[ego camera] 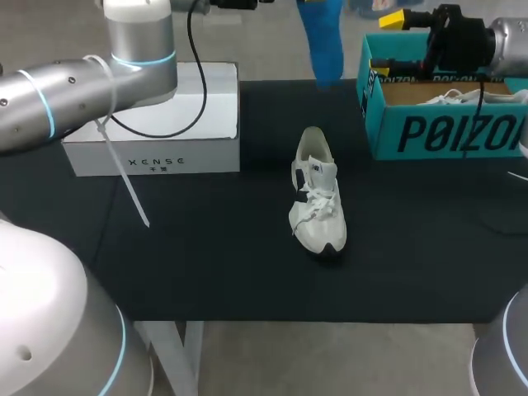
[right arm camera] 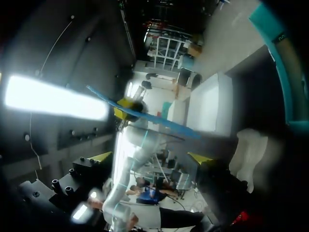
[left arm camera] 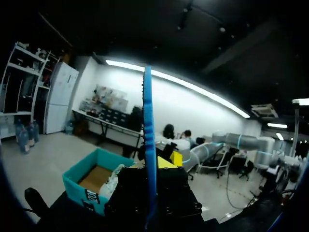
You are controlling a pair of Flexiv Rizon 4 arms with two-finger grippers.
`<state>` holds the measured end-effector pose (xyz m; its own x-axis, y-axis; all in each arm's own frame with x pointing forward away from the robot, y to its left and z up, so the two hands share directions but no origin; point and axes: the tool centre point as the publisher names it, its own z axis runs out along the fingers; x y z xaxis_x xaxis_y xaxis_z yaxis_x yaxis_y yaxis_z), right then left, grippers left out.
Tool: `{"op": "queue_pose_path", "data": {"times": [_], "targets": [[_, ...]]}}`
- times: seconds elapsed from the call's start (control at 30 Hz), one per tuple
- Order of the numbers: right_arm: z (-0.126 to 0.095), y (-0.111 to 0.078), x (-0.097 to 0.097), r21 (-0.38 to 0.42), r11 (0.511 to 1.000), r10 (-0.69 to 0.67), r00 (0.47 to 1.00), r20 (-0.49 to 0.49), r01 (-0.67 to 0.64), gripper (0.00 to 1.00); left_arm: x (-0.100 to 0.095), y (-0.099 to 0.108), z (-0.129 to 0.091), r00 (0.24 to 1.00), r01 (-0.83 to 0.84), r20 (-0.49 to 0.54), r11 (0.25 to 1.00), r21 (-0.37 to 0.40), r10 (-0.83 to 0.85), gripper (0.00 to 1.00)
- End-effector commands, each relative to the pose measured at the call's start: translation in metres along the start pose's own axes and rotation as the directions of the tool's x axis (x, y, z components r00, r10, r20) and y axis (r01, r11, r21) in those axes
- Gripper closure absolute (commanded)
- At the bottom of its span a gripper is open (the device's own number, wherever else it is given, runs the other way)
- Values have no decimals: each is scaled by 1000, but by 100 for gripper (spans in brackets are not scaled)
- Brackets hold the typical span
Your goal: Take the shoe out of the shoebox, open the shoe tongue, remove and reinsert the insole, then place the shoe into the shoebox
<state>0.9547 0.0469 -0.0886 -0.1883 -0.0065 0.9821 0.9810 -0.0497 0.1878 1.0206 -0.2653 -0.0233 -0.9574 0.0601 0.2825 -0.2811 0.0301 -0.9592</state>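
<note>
While the table [ego camera: 206, 247] carries the shoebox [ego camera: 445, 132] at its far right, the shoe [ego camera: 318, 202] lies mid-table. The left gripper [right arm camera: 129, 105] is clamped on the insole [ego camera: 322, 41], held aloft (removal done, I judge). Next it needs lowering toe-first into the shoe's opening. The right gripper [right arm camera: 150, 157] hangs over the shoebox, fingers apart and empty. Only the right wrist view shows the insole's span; the left wrist view sees it edge-on.

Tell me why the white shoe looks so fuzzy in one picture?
Right wrist view: the shoe is smeared soft, and the shoebox rim bends into a curve. Head view: the same shoe is crisp and evenly lit on the dark table.
</note>
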Motion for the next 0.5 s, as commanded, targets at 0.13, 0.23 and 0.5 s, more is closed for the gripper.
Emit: {"op": "queue_pose_path", "data": {"times": [0.13,0.23,0.5], "targets": [[1,0,0,-1,1000,1,1000,2,-1,0,-10,-36,5,832,-552,46,834,-28,552,100],[1,0,0,-1,1000,1,1000,2,-1,0,-9,-38,5,754,-656,-10,752,-59,657,100],[1,0,0,-1,1000,1,1000,2,-1,0,0,-37,-2,480,-875,-49,474,-97,876,100]]}}
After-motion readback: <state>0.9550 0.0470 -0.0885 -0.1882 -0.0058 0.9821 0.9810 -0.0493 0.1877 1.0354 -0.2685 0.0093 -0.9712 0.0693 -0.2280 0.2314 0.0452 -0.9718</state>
